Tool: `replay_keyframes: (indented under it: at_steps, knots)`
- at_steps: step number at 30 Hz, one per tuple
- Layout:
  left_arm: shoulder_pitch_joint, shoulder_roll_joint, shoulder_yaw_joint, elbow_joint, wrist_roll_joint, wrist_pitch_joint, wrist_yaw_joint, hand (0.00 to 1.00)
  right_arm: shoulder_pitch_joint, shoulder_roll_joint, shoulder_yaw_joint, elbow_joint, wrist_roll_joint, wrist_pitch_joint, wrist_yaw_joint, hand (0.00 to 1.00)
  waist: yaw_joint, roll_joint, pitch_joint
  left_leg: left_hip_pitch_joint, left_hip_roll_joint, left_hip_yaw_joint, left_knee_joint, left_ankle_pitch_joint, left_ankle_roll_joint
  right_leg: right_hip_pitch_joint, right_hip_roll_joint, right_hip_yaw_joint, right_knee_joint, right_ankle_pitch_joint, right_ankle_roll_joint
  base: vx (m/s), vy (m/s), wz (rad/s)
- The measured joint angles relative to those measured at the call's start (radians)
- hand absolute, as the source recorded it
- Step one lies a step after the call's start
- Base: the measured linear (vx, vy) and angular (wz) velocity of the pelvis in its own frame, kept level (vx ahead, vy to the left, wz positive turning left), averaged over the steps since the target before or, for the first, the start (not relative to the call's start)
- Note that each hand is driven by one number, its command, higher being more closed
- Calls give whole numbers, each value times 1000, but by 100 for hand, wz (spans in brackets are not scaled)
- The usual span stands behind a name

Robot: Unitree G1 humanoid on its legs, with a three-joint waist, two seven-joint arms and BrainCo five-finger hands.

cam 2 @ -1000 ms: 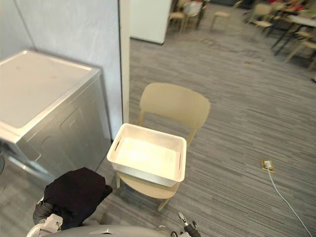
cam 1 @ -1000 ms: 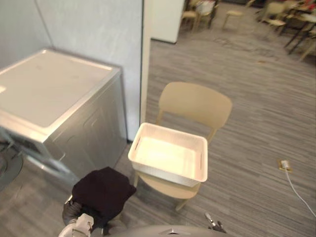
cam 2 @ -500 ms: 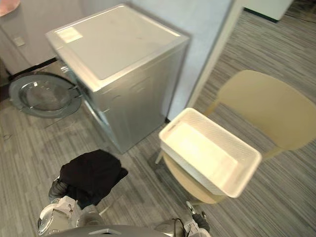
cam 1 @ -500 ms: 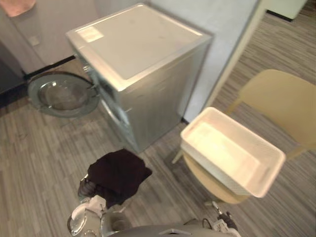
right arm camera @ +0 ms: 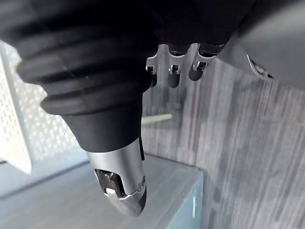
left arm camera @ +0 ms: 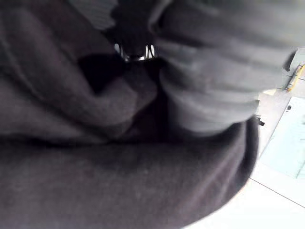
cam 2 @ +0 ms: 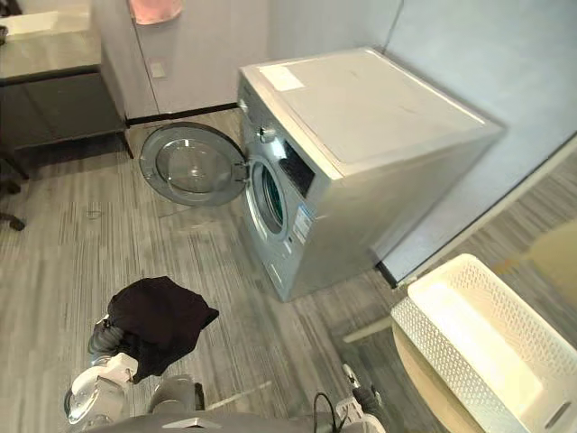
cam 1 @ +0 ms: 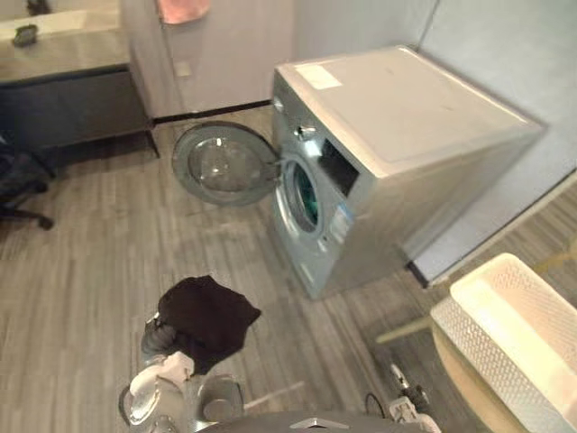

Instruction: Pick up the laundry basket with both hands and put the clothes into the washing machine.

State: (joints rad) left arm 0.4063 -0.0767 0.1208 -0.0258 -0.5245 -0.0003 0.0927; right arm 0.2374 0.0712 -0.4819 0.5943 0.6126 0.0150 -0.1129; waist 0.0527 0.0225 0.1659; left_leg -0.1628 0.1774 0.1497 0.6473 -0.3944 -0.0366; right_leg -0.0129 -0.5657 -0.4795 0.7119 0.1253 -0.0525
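Observation:
A black garment (cam 1: 209,311) lies draped over my left hand (cam 1: 157,340), low in front of me above the floor; in the left wrist view the cloth (left arm camera: 124,181) hides the fingers. The silver washing machine (cam 1: 397,135) stands ahead to the right, its round door (cam 1: 225,167) swung open to the left and the drum opening (cam 1: 305,194) facing me. The white laundry basket (cam 2: 469,334) sits on a beige chair (cam 1: 460,379) at the far right, and nothing shows inside it. My right hand (right arm camera: 171,71) hangs low at my right side with relaxed fingers, holding nothing.
A dark cabinet with a grey top (cam 1: 72,81) stands against the back wall at the left. A pink cloth (cam 1: 180,9) hangs on the wall to the right of it. A black office chair base (cam 1: 18,194) sits at the left edge. Grey plank floor lies between me and the machine.
The camera has swung left: the machine's front and open door have come into view, while the basket and chair slid to the right edge. The black garment stays on my left hand.

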Motion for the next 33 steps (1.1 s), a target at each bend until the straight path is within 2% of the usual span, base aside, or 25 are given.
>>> replay_keyframes:
  at_steps: [1,4,6,8,10,11,12,14,15,16,18,19,20,21,23,24,25,26,27,28,29,30,31,32,33]
  knots:
    - [-10,8,-7,11,6,-1,0,100,-7,3,-3,33,3,3,0,0,-3,-35,6,28,-21,-4,-32,4,11,-69,110,98,133,-165,5,98,188,35]
    - [-33,9,-51,117,20,6,0,100,-5,1,-5,72,33,-2,0,0,-25,-52,10,112,-42,21,-128,10,22,-205,278,68,287,-357,26,133,106,4]
    - [-34,7,-86,132,20,16,-1,100,-1,1,-15,99,55,-3,-1,0,-42,-50,11,153,-50,26,-184,12,24,-243,317,-6,224,-387,38,221,22,15]
    - [-53,1,-133,145,20,21,-14,100,17,1,-47,116,62,-2,-1,0,-70,-44,10,207,-46,14,-250,16,17,-275,348,-50,45,-394,54,319,-61,58]
    - [-88,4,-164,165,29,23,-24,100,27,6,-81,129,70,-4,-3,0,-86,-51,3,261,-38,-4,-305,9,-27,-279,363,-62,-181,-322,73,499,-158,57]
    - [-108,6,-173,180,35,25,-34,100,37,6,-91,133,70,-12,-6,0,-90,-54,-5,304,-26,-13,-329,-3,-59,-251,374,-90,-218,-235,-8,502,-153,38]
    - [-115,6,-182,190,39,28,-36,100,30,8,-106,131,70,-16,-8,0,-86,-33,-14,325,-8,-11,-356,10,-65,-239,389,-105,-214,-251,-7,632,-155,16]
    - [-140,7,-220,188,39,28,-42,100,3,13,-114,129,94,-22,-7,0,-102,-28,-34,361,-6,-4,-401,112,-37,-218,394,-114,-193,-324,-21,623,-161,14]
    - [-144,7,-229,186,39,28,-44,100,-3,14,-115,128,103,-23,-7,0,-110,-25,-37,362,-3,-10,-376,126,-28,-197,396,-123,-201,-339,-16,494,-155,36]
    - [-149,8,-242,185,39,28,-51,100,-6,14,-117,128,127,-30,-7,0,-126,-10,-36,337,27,-21,-249,138,-44,-134,419,-142,-227,-363,-3,469,-126,24]
    - [-145,9,-242,167,38,28,-54,100,-5,14,-119,123,140,-34,-19,0,-131,7,-40,201,86,-61,126,264,-124,-41,464,-140,-268,-392,3,381,-98,-8]
    - [-136,10,-238,157,36,26,-55,100,-5,15,-109,107,151,-40,-30,0,-117,9,-41,109,107,-101,323,351,-174,-6,489,-115,-292,-398,-1,353,3,-92]
    - [-125,10,-227,154,35,25,-55,100,-8,13,-91,77,182,-53,-41,0,-90,33,-38,0,116,-130,584,358,-184,59,526,-53,-332,-401,3,336,50,-114]
    - [-114,9,-217,154,35,25,-55,100,-12,12,-77,76,187,-57,-40,0,-83,36,-37,-31,117,-129,643,350,-171,88,537,-24,-349,-400,5,392,125,-143]
    - [-82,7,-187,154,35,25,-52,100,-21,8,-30,73,187,-55,-41,0,-69,26,-38,-102,134,-102,689,309,-99,167,540,52,-399,-390,20,266,146,-123]
    - [-70,5,-168,153,33,25,-48,100,-25,6,-9,52,187,-55,-42,0,-59,25,-38,-142,168,-90,643,280,-51,198,538,103,-429,-382,33,282,235,-146]
    - [-66,5,-160,153,27,25,-35,100,-28,5,12,30,186,-58,-42,0,-46,23,-37,-170,200,-91,539,259,-20,211,531,164,-443,-375,46,280,271,-152]
    - [-64,4,-156,153,25,25,-30,100,-29,4,23,19,185,-58,-43,0,-40,21,-37,-169,213,-93,470,252,-12,214,525,198,-449,-373,50,352,452,-163]
    - [-56,3,-139,149,24,25,-27,100,-21,3,29,7,183,-63,-50,0,-37,11,-39,-147,223,-106,305,249,-8,212,503,263,-452,-373,76,361,550,-189]
    - [-43,0,-124,134,24,25,-8,100,-3,-1,49,-15,170,-63,-48,0,-35,3,-45,-74,221,-132,57,298,29,199,482,346,-447,-381,131,350,600,-191]
    - [-34,-1,-125,120,24,24,-4,100,10,-4,57,-27,166,-60,-46,0,-34,10,-49,-44,213,-167,-6,318,21,188,480,385,-441,-389,160,212,447,-158]
    - [-29,-1,-116,116,24,22,2,100,15,-7,69,-22,165,-55,-45,0,-34,7,-56,-11,180,-203,-16,265,-28,178,466,420,-438,-400,175,210,480,-111]
    - [-40,-2,-85,116,24,18,19,100,31,-8,78,-11,157,-41,-41,0,-53,-53,-69,0,112,-279,-24,199,-56,136,434,489,-427,-407,164,182,428,-91]
    - [-48,-1,-82,116,24,12,27,100,31,-8,84,-1,146,-39,-41,0,-52,-72,-71,2,98,-294,-25,178,-89,115,426,508,-416,-402,163,172,457,-80]
    - [-63,-2,-86,116,21,11,33,100,32,-7,74,14,125,-39,-41,0,-56,-83,-74,12,94,-299,-36,121,-179,97,415,524,-404,-379,193,69,341,-43]
